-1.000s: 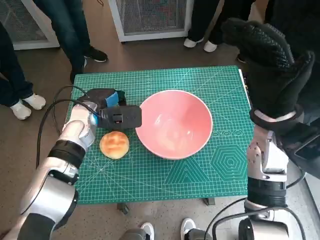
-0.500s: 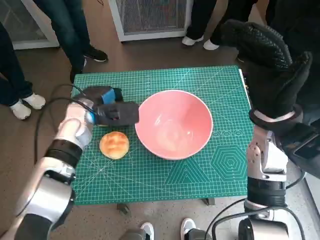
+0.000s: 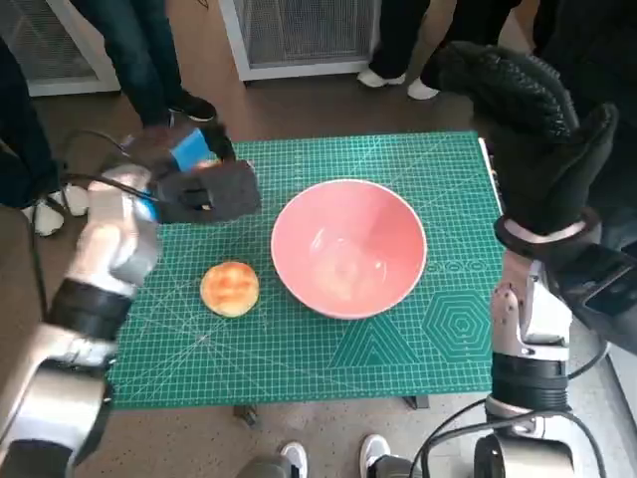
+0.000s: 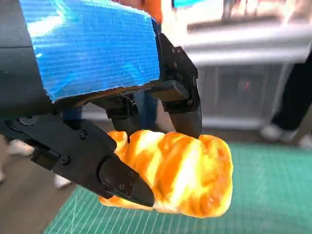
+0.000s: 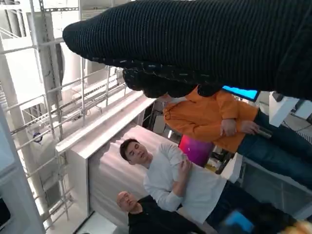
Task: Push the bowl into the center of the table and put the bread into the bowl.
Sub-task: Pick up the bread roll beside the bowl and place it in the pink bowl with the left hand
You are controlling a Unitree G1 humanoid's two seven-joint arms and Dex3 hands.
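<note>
**Bread lying beside the bowl, another piece in the left hand**

A pink bowl (image 3: 348,249) is seen standing upright near the middle of a green cutting mat (image 3: 328,358) that covers the table. A round golden bread roll (image 3: 229,289) is set on the mat just beside the bowl, on the side of the robot's left arm, close to the rim but not touching it.

The left hand (image 3: 199,184) is held above the mat, beyond the bread and apart from the bowl. It is blurred in the head view. In the left wrist view its black fingers (image 4: 122,178) are closed on a second, longer piece of bread.

The gloved right hand (image 3: 528,119) is raised on the bowl's other side, fingers loosely extended, with nothing held.
</note>
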